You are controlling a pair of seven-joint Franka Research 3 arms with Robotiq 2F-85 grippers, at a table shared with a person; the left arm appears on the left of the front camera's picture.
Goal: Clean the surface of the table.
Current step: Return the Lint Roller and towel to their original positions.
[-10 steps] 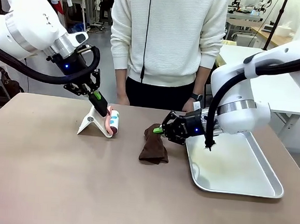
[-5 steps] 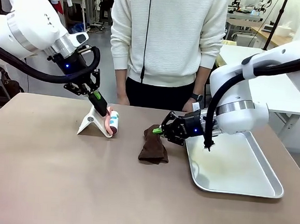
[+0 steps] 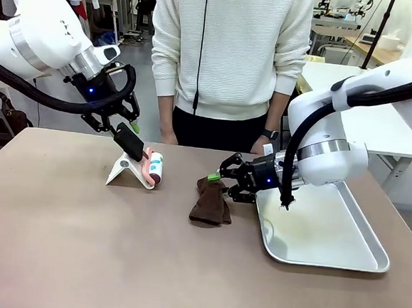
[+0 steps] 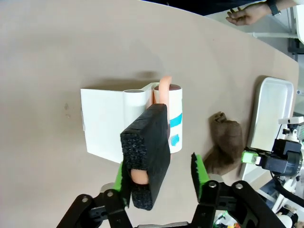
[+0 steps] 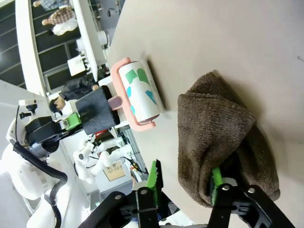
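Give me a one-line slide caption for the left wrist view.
Left gripper open over the lint roller on the table.

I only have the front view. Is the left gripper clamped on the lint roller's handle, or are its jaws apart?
Observer: In the left wrist view the left gripper is open. The lint roller's black foam handle leans on one green pad, with a clear gap to the other.
Operator: And the right one at the cloth?
Observer: In the right wrist view the right gripper is open too. One fingertip is pushed into a fold of the brown cloth, and the other stands clear beside it.
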